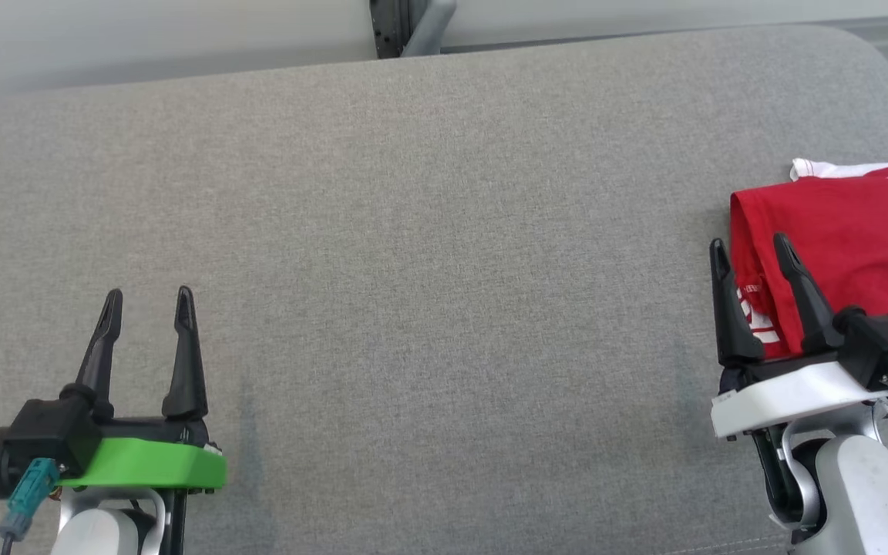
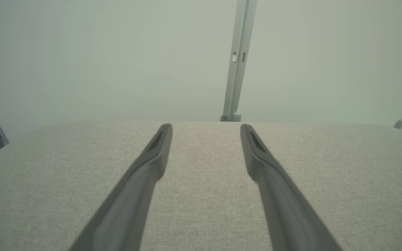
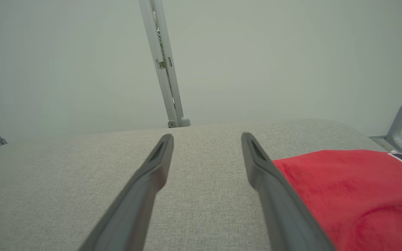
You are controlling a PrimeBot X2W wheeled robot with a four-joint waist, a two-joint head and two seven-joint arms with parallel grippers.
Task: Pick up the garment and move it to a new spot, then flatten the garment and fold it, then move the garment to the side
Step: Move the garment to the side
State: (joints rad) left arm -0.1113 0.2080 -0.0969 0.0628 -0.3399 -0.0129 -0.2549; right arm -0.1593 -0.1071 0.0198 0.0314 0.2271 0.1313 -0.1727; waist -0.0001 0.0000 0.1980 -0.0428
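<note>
The garment [image 1: 852, 231], a red shirt with white trim and a dark patch, lies folded at the right edge of the grey padded surface [image 1: 428, 270]. My right gripper [image 1: 752, 248] is open over the garment's left border, one finger beside it and one above the red cloth, with nothing between them. In the right wrist view the red garment [image 3: 354, 195] sits just right of the right gripper [image 3: 206, 136]. At the lower left my left gripper [image 1: 147, 297] stands open, far from the garment. Its fingers [image 2: 152, 164] hover over bare grey fabric around the left gripper [image 2: 206, 127].
A pale wall rises behind the surface, with a grey metal post [image 1: 413, 27] at the back middle. That post [image 2: 237, 59] also appears in the left wrist view, and a post [image 3: 162, 62] in the right wrist view. The surface's right corner [image 1: 868, 62] is rounded.
</note>
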